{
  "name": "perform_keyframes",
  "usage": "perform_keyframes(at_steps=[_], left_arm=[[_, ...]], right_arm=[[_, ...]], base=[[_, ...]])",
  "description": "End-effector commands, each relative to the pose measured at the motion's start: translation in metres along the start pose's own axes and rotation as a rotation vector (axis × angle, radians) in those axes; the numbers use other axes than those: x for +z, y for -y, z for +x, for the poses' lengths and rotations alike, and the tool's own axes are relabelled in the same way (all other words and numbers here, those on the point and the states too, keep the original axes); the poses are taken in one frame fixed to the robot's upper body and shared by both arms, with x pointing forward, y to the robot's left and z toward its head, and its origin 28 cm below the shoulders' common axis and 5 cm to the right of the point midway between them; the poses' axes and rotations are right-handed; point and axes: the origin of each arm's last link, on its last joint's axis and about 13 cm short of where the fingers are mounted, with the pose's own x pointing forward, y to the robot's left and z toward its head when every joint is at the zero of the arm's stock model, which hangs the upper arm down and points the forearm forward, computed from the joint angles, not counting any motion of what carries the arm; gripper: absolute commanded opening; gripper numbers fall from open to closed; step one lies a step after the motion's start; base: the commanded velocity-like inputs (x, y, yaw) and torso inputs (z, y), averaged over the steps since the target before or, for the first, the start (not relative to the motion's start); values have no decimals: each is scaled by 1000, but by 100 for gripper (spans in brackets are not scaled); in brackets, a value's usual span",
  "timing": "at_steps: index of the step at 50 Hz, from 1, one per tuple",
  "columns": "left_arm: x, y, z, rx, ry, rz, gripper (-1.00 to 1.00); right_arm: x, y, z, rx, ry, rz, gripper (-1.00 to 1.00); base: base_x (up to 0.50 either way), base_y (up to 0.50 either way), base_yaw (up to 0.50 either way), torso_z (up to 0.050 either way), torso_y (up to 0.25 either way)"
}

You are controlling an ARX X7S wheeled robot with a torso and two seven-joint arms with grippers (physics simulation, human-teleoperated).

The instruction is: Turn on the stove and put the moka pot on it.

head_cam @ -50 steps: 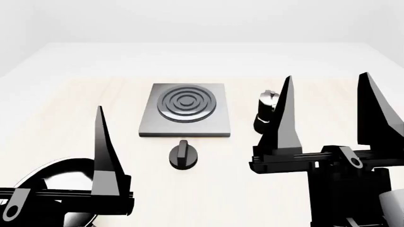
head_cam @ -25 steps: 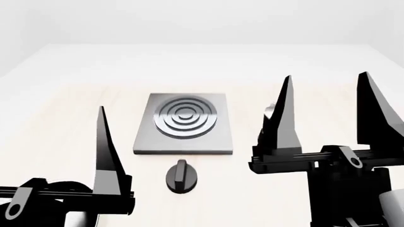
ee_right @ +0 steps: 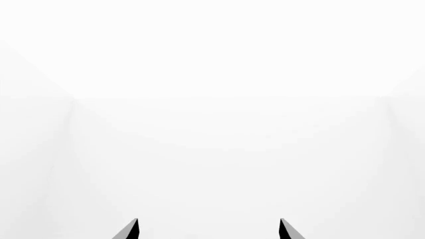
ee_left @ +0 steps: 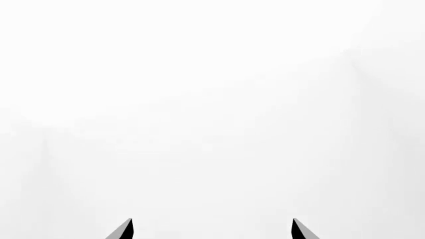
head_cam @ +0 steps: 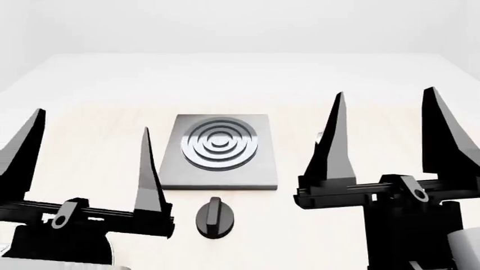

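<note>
R gripper (head_cam: 383, 121) spread wide, fingers pointing up, holding nothing; sits at about 4 o'clock in head view, raised above the table (head_cam: 75, 140). In R wrist view only two dark fingertips (ee_right: 133, 230) visible at the frame edge, well apart, facing blank white.

L gripper (head_cam: 86, 140) also spread wide, empty, fingers up, at about 8 o'clock in head view. L wrist view same story: two tips (ee_left: 126, 230) apart, nothing but white beyond.

Between the two grippers, near centre of head view: stove (head_cam: 218, 153), flat grey square slab w/ round burner of concentric rings, lying flat on pale wood-tone tabletop. Burner bare, nothing on it.

At 6 o'clock from the slab, just beside its near edge but apart: round black knob (head_cam: 214, 218) w/ raised grip bar running roughly 12-to-6.

At 3 o'clock from the slab: moka pot (head_cam: 320, 136), almost fully hidden behind inner finger of R gripper; only a small pale sliver showing at the finger's edge. Can't tell upright or tilted, can't tell handle direction. Off the stove, on the table.

Bit of pale rounded shape at 7 o'clock bottom edge, under L gripper body; too cropped to identify.
</note>
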Motion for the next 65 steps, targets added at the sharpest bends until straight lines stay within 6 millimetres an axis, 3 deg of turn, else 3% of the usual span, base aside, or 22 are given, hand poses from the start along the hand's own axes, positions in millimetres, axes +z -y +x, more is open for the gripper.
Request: perform_keyframes(at_steps=[1, 29, 40, 65], left_arm=[[-31, 9, 6, -69, -209, -136, 100], [-90, 21, -3, -140, -578, -367, 100], [-122, 30, -19, -183, -738, -459, 100], [-149, 48, -42, -261, -922, -556, 100]], right_arm=[[1, 0, 0, 0, 3, 2, 100], [7, -1, 1, 8, 34, 23, 100], [11, -3, 1, 11, 48, 30, 100], [14, -3, 1, 13, 59, 36, 100]], base=[[0, 0, 0, 0, 0], [0, 0, 0, 0, 0], [0, 0, 0, 0, 0], [0, 0, 0, 0, 0]])
